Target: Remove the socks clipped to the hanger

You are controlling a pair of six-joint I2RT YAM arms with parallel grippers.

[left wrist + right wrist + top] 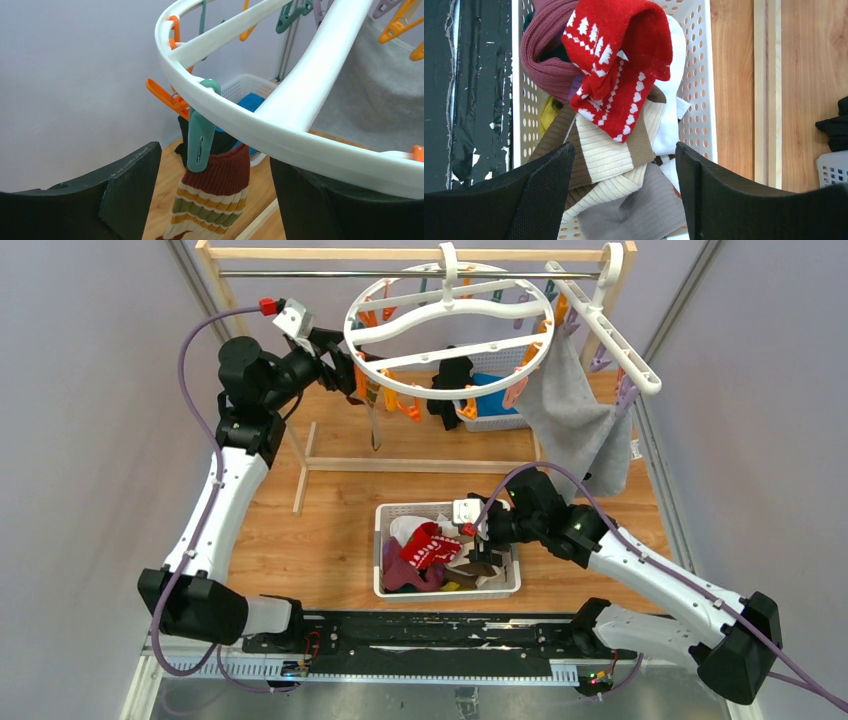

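The hanger (450, 330), a round white ring with crossbars, hangs from the rod at the back. A striped sock (212, 200) hangs from a teal clip (200, 137) on its rim (300, 100). My left gripper (215, 170) is open, with this sock between its fingers but not touched. From above, that gripper (345, 365) is at the ring's left edge. A black cloth lies over the edge of a basket behind. My right gripper (624, 165) is open and empty over a white basket (447, 508) of loose socks, with a red patterned sock (619, 65) on top.
A straight white clip rack (605, 330) with a large grey cloth (575, 420) hangs at the back right. Behind the ring a second basket (495, 415) sits on the table. The wooden stand's base bars (420, 465) lie between the hanger and the sock basket.
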